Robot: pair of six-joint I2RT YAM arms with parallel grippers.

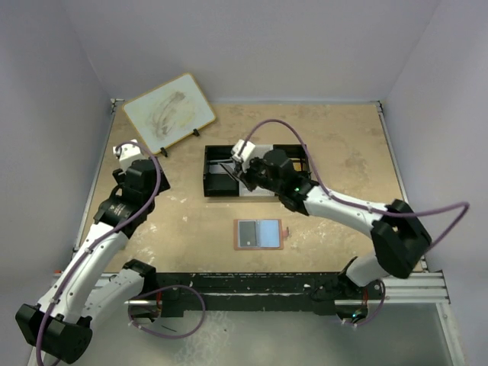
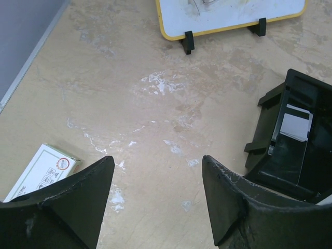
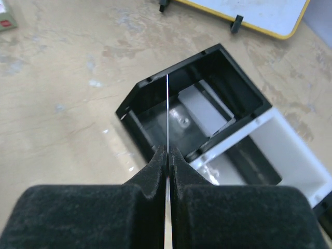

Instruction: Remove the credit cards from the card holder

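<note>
Black foam pads of the right gripper clamp one credit card edge-on, its long axis pointing, we judge, into the tray just ahead (left gripper spread, empty); the card holder lies open behind.

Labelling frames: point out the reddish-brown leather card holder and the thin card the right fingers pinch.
Reddish-brown leather card holder (image 1: 259,234): top view, grey-blue open inner face.
Thin card (image 3: 167,109): right wrist view, its exposed edge.
</note>
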